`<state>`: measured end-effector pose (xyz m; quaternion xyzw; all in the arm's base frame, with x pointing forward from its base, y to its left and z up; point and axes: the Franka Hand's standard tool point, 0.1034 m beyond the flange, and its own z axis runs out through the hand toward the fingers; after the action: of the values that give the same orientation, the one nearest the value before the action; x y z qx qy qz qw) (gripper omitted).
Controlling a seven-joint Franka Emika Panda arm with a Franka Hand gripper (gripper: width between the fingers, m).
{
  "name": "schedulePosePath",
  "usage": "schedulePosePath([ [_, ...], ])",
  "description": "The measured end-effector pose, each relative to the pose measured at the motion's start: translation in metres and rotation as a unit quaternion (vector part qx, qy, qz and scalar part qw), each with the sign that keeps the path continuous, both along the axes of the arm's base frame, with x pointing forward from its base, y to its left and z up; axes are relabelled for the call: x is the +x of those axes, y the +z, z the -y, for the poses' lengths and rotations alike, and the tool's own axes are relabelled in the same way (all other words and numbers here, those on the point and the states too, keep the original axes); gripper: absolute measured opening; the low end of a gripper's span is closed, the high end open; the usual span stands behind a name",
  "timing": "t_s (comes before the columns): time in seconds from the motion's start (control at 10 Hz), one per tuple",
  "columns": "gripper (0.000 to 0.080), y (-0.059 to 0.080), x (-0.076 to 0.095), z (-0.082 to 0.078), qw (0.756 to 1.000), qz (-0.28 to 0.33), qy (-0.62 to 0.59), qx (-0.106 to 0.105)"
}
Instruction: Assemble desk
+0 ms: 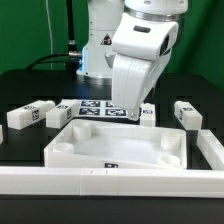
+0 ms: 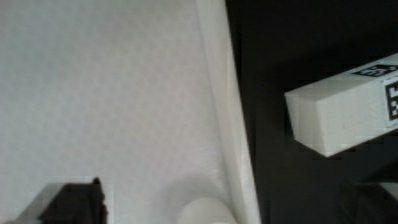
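My gripper [image 1: 134, 112] hangs with its 2 fingers [image 2: 73, 201] spread wide, gripping nothing, over a rim of the white tabletop [image 1: 118, 150] lying on the black table [image 1: 30, 90]. 1 tagged leg [image 2: 347, 105] lies just beside that rim.

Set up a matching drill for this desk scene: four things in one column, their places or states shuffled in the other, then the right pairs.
Things:
1. tabletop
2. marker board
3. gripper
4. border rail

Places or states:
a. lies flat behind the tabletop, partly hidden by the arm
b. long white strip across the front of the exterior view
c. middle of the scene, rim up
d. open, above the tabletop's far rim

Pairs: 1-c, 2-a, 3-d, 4-b
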<state>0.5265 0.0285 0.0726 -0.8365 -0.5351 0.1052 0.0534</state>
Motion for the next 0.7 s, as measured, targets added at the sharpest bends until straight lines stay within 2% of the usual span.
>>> schedulePosePath([
  [0.6,0.0650,-0.0011,0.0014,0.0018,1.000,0.008,0.007,0.003],
  [0.7,0.0650,-0.0045,0.0062,0.0099,0.997,0.055,0.044,0.016],
])
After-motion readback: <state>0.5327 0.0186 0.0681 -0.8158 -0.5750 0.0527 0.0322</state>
